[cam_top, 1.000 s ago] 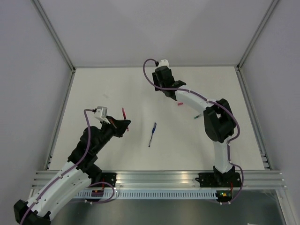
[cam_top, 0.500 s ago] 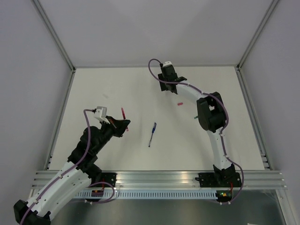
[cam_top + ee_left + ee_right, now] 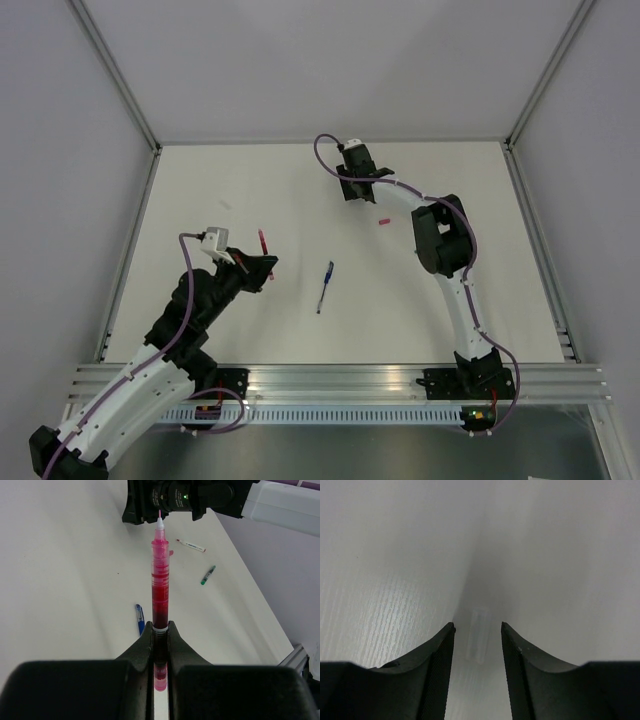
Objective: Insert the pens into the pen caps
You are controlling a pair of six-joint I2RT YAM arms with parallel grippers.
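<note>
The left gripper (image 3: 160, 630) was clamped tight on the red pen (image 3: 160, 580), its black fingers (image 3: 142, 647) pressed to the barrel low in the left wrist view. The pen's rear end showed a little above the bottom edge of that frame, and the gripped stretch was partly hidden between the fingers. Its long axis ran straight up the picture, the fine white tip uppermost and aimed at the dark body of the right arm (image 3: 180, 497) along the top edge. The barrel was see-through pink-red, darker near the fingers, and uncapped. A small pink bit peeped out just right of the barrel; I could not tell what it was.

Left of the barrel and low down lay a blue pen (image 3: 139, 618), its near end hidden behind a finger. Toward the upper right lay a white pen (image 3: 190, 545) with red ends and a green pen (image 3: 208, 575). In the top view a red cap (image 3: 382, 222) sat right of centre, just beside the right arm.

The right gripper (image 3: 477, 625) stood partly open, its jaws on either side of a pale cap (image 3: 477, 640) on the white table (image 3: 395, 555), touching neither finger. The cap was blurred, its colour hard to make out, and its long axis ran nearly up the frame.
</note>
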